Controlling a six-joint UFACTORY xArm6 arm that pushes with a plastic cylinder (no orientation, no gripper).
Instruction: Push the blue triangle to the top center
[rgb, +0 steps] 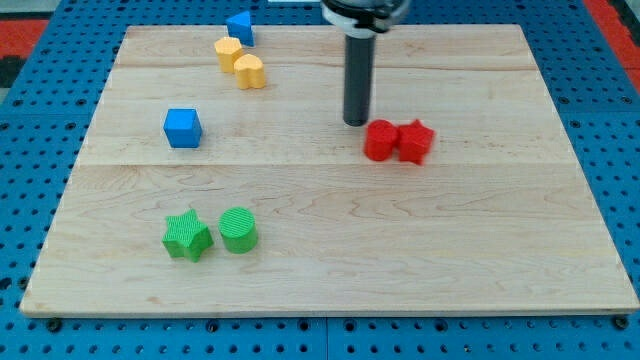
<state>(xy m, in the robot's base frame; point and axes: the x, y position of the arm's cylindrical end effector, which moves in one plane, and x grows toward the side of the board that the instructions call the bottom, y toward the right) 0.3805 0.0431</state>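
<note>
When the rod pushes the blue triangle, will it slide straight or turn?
The blue triangle looks rigid with a flat base, so it probably slides rather than tips. Its angled sides suggest it may rotate under an off-centre push. The yellow blocks sit close, so contact seems possible.

Find triangle (240, 27) at table (500, 250) top left, cube (182, 127) below; star (186, 236) just left of cylinder (239, 229); tip (356, 122) right of cube.

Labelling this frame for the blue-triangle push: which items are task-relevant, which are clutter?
Job: blue triangle block; my tip; wooden board.
Clutter: blue cube, two yellow blocks, two red blocks, green star, green cylinder.
</note>
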